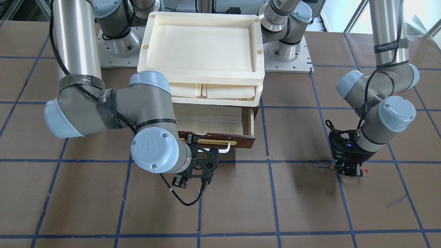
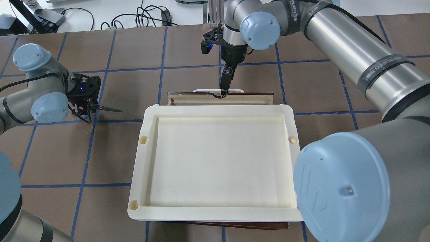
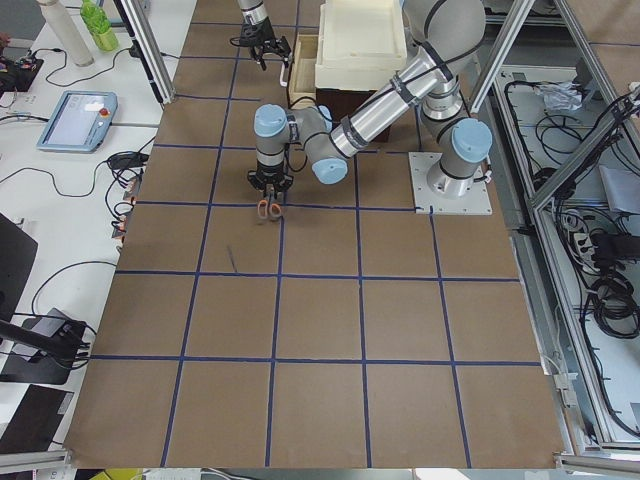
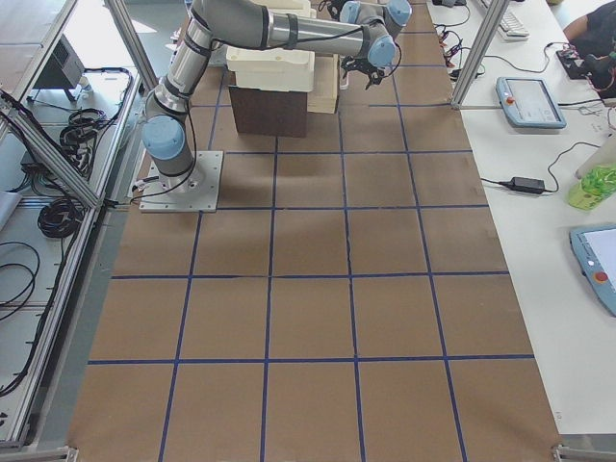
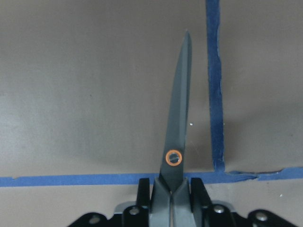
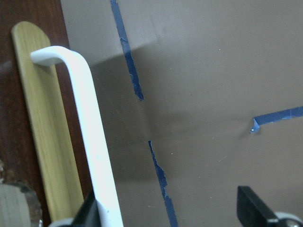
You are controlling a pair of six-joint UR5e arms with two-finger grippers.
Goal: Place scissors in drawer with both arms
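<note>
The scissors (image 5: 178, 137) have dark blades and an orange pivot ring. My left gripper (image 5: 171, 196) is shut on them just behind the pivot, with the blades pointing away. In the front view the blade tip (image 1: 318, 166) sticks out of the left gripper (image 1: 348, 169) low over the table, to the side of the drawer. The drawer (image 1: 241, 140) is pulled open and shows its pale wood inside (image 1: 213, 119). My right gripper (image 6: 173, 215) is open at the drawer front. The white bar handle (image 6: 90, 142) lies against the inside of one finger (image 6: 90, 213).
Stacked cream plastic trays (image 1: 144, 58) sit on top of the cabinet, above the open drawer. The right arm's wrist (image 1: 151, 113) hangs over the drawer's near corner. Brown table paper with blue tape lines (image 1: 268, 162) lies all around.
</note>
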